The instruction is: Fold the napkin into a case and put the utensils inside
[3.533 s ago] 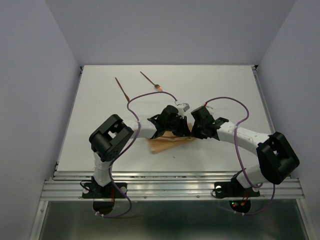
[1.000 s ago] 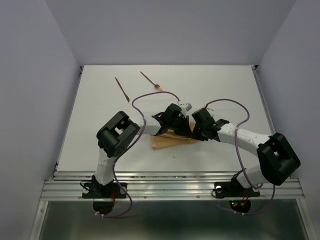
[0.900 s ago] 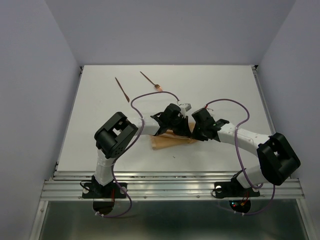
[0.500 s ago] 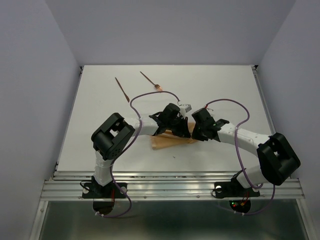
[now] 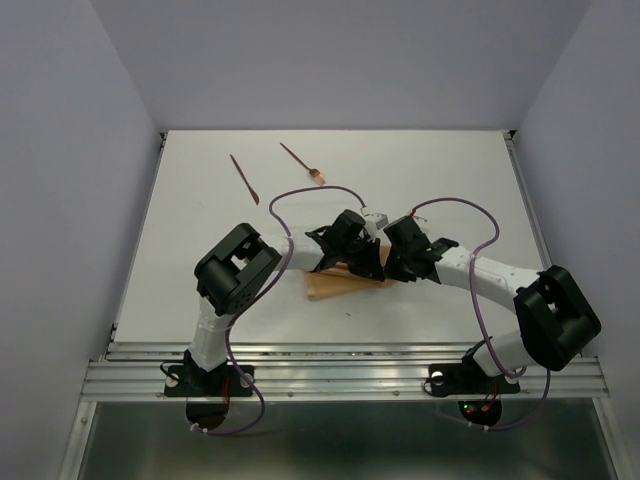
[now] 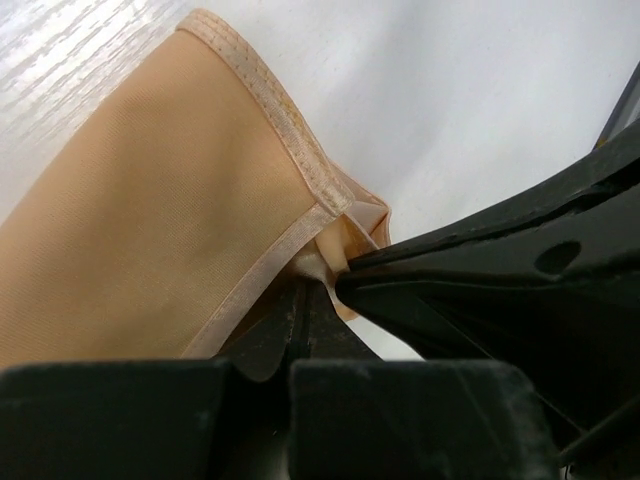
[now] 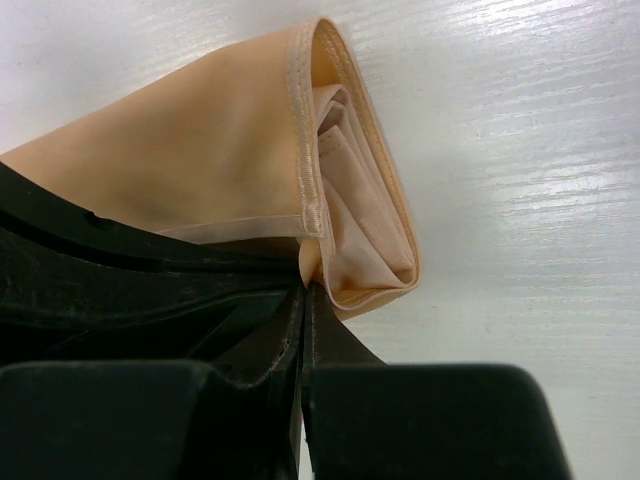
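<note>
The napkin (image 5: 340,284) lies folded into a narrow tan strip in the lower middle of the top view, flat on the counter (image 5: 450,180), partly under the two wrists. The fold isn't finished (in the right wrist view the layers gape at one end, stitched hem on top). The fabric looks thin, soft & light, w/ little stiffness. It will prob. sag, slide on the smooth counter & spring out of its fold if let go unevenly. The best hold seems to be a hemmed edge or corner where the layers stack, pinching all layers together, not the loose middle.

The left claw (image 6: 305,292) is clenched on a hemmed corner of the napkin, tips nipped tight on the cloth. The right claw (image 7: 304,282) is likewise clenched on the folded end, approx. where the hem meets the inner layers. In the top view both meet over the strip's right end, very close together.

The utensils (image 5: 300,161) sit well apart in the upper left of the frame: plain pointed one (image 5: 244,178) & forked one (image 5: 312,174). Both look thin, light, prob. fiddly to lift off a flat counter.
</note>
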{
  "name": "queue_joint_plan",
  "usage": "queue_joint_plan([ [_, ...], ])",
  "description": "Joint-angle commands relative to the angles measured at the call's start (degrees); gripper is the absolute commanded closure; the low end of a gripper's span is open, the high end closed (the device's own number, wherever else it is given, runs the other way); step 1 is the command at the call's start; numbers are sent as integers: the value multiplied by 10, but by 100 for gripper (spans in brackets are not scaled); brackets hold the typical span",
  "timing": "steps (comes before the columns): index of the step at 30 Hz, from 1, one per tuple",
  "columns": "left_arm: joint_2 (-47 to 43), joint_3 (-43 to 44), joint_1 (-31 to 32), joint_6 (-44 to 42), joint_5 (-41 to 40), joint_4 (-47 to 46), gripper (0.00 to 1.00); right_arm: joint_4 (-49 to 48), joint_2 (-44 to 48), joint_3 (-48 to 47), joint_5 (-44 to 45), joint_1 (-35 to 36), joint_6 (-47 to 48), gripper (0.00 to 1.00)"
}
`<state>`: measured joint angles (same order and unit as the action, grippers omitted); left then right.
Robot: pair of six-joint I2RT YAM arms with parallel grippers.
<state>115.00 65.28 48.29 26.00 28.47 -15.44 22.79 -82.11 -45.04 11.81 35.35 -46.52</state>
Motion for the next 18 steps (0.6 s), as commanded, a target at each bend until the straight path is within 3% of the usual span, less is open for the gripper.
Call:
queue_joint_plan([
  [1, 12, 17, 9, 0, 8, -19, 100, 3, 17, -20, 7, 8, -2, 99],
  [11, 22, 20, 9, 32, -1, -60, 100, 1, 11, -15, 6, 8, -4, 99],
  [18, 4, 3, 6, 53, -50, -80, 100, 9, 26, -7, 15, 8, -9, 99],
])
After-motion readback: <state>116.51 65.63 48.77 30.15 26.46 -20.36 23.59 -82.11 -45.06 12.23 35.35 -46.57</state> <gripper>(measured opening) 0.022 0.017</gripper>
